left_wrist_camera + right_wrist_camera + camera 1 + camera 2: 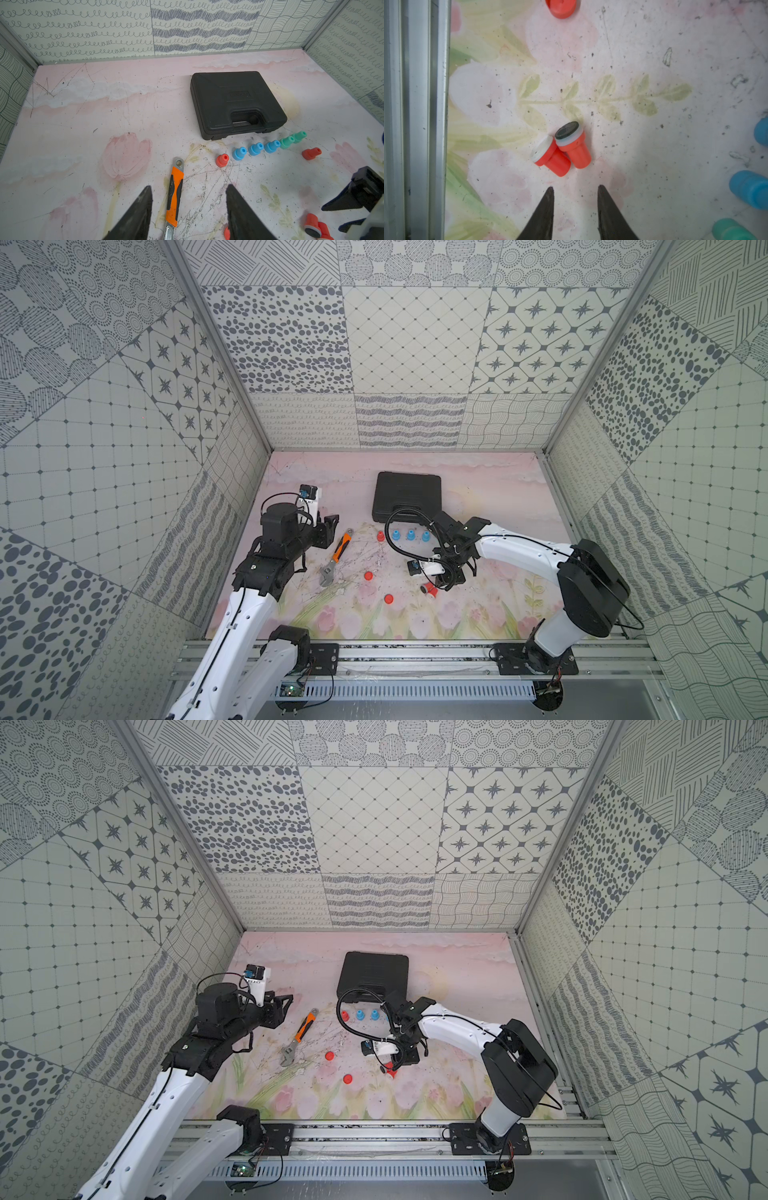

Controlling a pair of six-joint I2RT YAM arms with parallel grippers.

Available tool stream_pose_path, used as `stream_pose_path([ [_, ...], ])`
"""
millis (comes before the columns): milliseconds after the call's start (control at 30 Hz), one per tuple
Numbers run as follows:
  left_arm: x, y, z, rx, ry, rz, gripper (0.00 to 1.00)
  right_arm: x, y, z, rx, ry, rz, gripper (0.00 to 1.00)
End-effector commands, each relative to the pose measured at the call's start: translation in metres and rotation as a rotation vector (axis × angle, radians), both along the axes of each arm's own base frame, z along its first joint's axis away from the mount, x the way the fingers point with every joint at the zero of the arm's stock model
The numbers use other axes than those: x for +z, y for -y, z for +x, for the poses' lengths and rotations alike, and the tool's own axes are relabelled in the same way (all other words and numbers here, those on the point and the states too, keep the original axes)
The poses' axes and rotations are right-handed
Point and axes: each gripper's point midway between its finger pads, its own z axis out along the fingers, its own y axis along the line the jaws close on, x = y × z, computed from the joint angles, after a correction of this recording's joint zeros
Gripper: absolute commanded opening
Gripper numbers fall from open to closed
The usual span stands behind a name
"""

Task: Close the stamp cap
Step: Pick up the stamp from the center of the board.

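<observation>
Both arms checking in. I'm hovering my right jaws just above the counter (pixel 490 614), tips pointing down. They're standing narrowly apart with nothing between them.

Just ahead of the tips, two red stamps are lying tipped over on their sides, leaning on each other. The black-faced stamp (pixel 575 151) is showing a dark round pad with a pale, translucent ring behind it, then a flared red collar tapering into a stubby red stem. No cap is sitting on it. The white-faced stamp (pixel 550 158) has the same red body and is tucked against the first one's collar, with a whitish disc facing outward. I can't tell whether that disc is a cap or a bare pad. In the top views, the two are sitting toward the front of the counter, right of the middle.

A loose red cap (pixel 388 599) is lying near them on its own, and a second red cap (pixel 368 576) is a bit further off.

My left jaws are hanging wide and empty above the orange-handled wrench (pixel 174 197), well apart from the stamps.

Further back, three blue stamps (pixel 255 148) and two green stamps (pixel 293 139) are standing in a row just in front of the closed black case (pixel 236 101).
</observation>
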Motion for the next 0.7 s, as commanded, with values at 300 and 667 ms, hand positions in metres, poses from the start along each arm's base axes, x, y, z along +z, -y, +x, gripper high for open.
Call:
stream_pose_path([
  [300,-0.001,0.0,0.001,-0.001,0.0,0.003,0.57,-0.006,-0.027,0.009,0.118,0.034,0.033,0.35],
  [667,-0.003,-0.001,0.001,0.002,-0.006,0.007,0.57,-0.018,-0.03,0.003,0.143,0.006,0.028,0.34],
])
